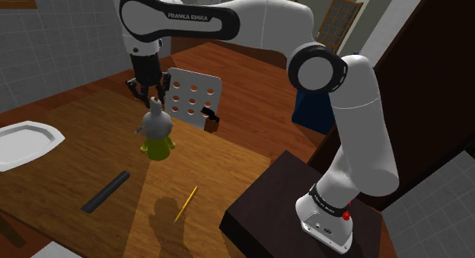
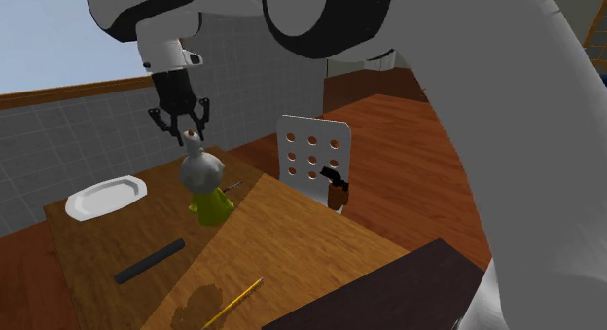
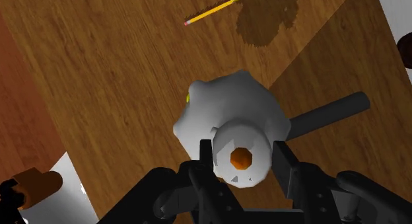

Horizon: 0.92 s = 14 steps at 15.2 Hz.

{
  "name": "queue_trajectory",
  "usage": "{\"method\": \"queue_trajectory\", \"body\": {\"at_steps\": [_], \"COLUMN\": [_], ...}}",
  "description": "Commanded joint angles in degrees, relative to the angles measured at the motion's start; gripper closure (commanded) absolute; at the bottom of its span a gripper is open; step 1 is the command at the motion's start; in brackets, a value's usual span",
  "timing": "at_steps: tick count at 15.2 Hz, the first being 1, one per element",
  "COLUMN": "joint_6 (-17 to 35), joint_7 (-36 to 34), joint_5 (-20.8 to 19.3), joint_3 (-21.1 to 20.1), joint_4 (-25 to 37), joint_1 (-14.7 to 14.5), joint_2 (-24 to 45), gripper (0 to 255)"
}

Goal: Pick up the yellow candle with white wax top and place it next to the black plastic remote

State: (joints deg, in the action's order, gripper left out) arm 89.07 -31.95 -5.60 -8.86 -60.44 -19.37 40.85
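Black jaws grip the candle [image 3: 224, 110] by its white orange-tipped top, while its yellow base hangs above the wooden counter [image 1: 76, 146], apart from the black remote [image 1: 105, 192] and a yellow pencil [image 1: 186, 203].

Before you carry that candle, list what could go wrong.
1. The hand sits at the small rounded top of the candle, far above its wider body. Held there, it may slip out or swing on the way.
2. The remote is a thin bar lying loose on the table. Setting down too close could knock it aside.
3. The pencil lies nearby. A base landing on it would tip the candle.
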Motion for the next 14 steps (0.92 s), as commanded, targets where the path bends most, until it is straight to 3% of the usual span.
{"method": "queue_trajectory", "body": {"at_steps": [1, 4, 14], "joint_6": [-1.2, -4.7, 3.6], "joint_7": [-1.3, -2.9, -3.2], "joint_5": [-0.3, -0.8, -0.8], "joint_3": [-0.1, 0.0, 0.0], "joint_4": [5.5, 18.1, 8.9], "joint_1": [-1.7, -4.7, -4.0], "joint_2": [4.2, 13.2, 12.4], "gripper": [255, 255, 255]}}
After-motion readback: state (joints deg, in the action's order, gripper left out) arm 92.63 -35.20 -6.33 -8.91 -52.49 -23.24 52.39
